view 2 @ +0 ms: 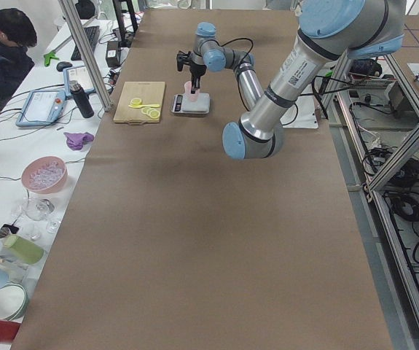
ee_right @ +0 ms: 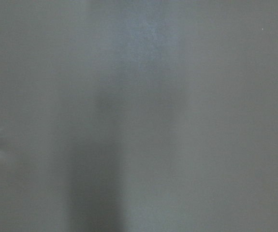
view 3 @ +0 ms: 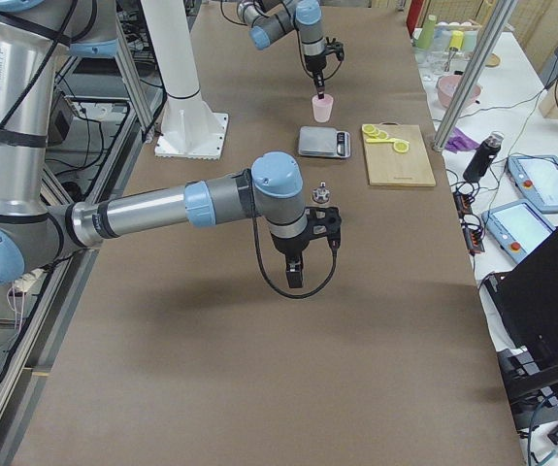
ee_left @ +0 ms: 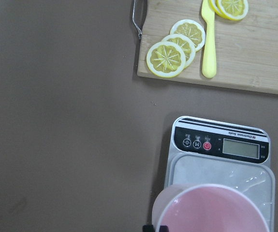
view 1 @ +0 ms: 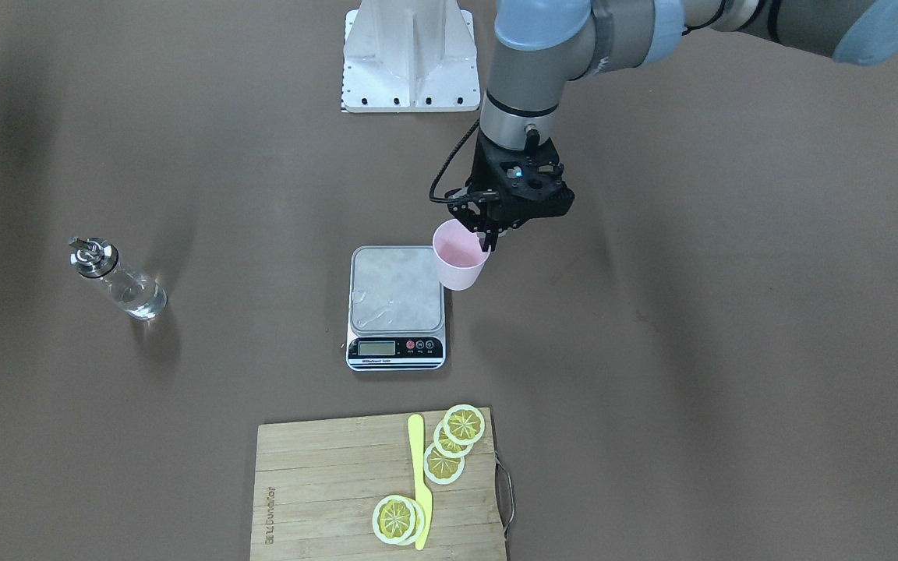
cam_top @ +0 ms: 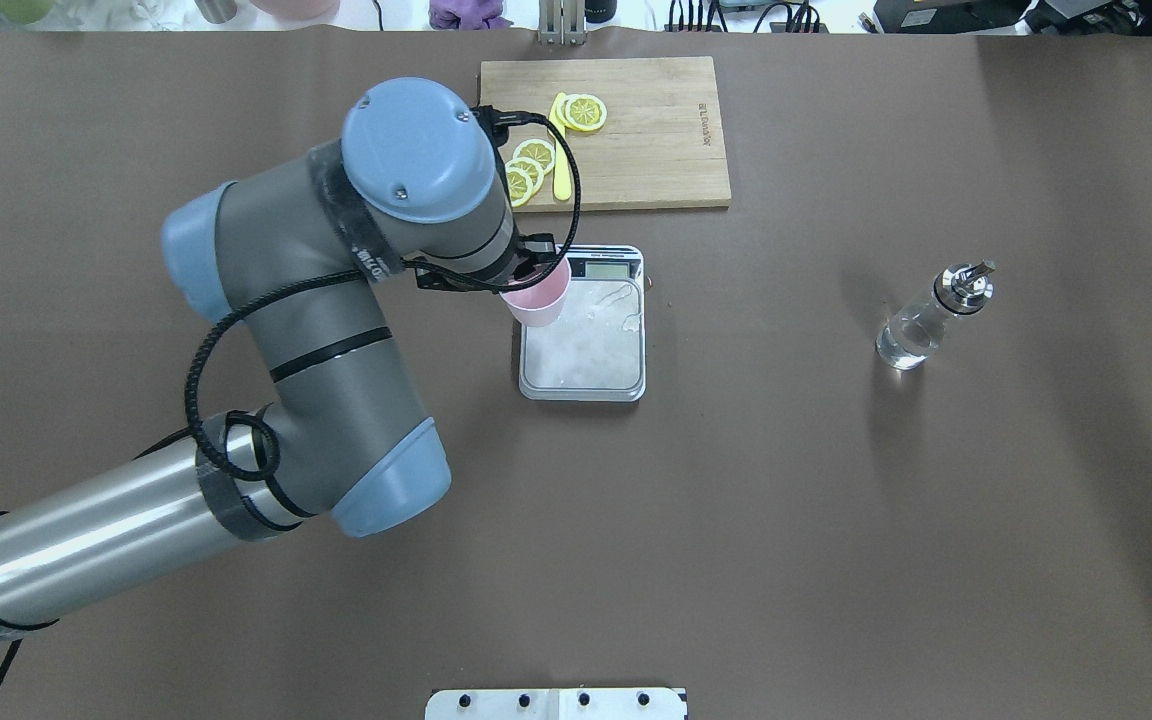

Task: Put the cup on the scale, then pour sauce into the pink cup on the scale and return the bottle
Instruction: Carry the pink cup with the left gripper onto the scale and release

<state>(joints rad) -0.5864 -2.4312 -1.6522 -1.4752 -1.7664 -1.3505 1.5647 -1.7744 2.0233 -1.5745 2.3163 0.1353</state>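
Fingers of the left gripper (view 1: pixel 488 234) clamp the rim of the smooth pink cup (view 1: pixel 461 265), above the steel scale (view 1: pixel 396 300) mid-table; glass bottle (view 1: pixel 118 280) stands well apart; right gripper (view 3: pixel 296 275) opening unreadable

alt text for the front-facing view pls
The left hand grips the pink cup by its rim at a far corner of the scale. A glass bottle stands alone at the view's left; a cutting board with lemon slices and a yellow knife lies nearest.

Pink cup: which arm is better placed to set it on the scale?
Left. The left tool grips the cup by the rim beside the scale; the right tool hangs far off near the bottle.
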